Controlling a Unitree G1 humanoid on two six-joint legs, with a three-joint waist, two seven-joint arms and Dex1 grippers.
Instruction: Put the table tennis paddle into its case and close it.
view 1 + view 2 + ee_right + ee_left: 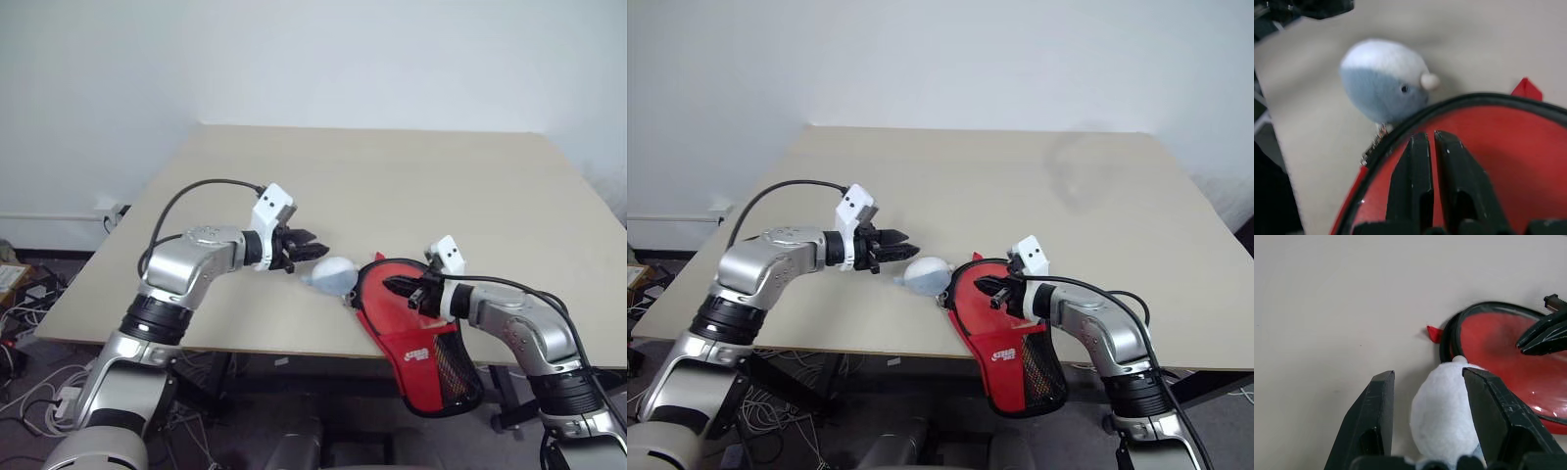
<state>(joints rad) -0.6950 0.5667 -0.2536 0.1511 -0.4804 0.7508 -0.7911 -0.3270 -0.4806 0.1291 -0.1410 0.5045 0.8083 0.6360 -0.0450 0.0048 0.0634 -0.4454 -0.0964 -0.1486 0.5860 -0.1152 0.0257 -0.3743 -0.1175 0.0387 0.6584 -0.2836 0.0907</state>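
The red case (407, 328) with black edging lies at the table's front edge. Its round part rests on the table, while its handle end, with the white logo and black mesh, hangs over the edge. My right gripper (390, 286) is shut, its fingers (1418, 161) lying over the round red face just inside the black rim. I cannot see anything pinched between them. My left gripper (312, 246) hovers open to the left of the case, its fingers (1376, 406) pointing at a plush toy. The table tennis paddle is hidden from view.
A small white and blue-grey plush toy (333, 276) sits on the beige table (392, 186), touching the case's round end, just beyond my left fingertips. A red pull tab (1434, 333) sticks out beside the case's rim. Cables lie on the floor at the left.
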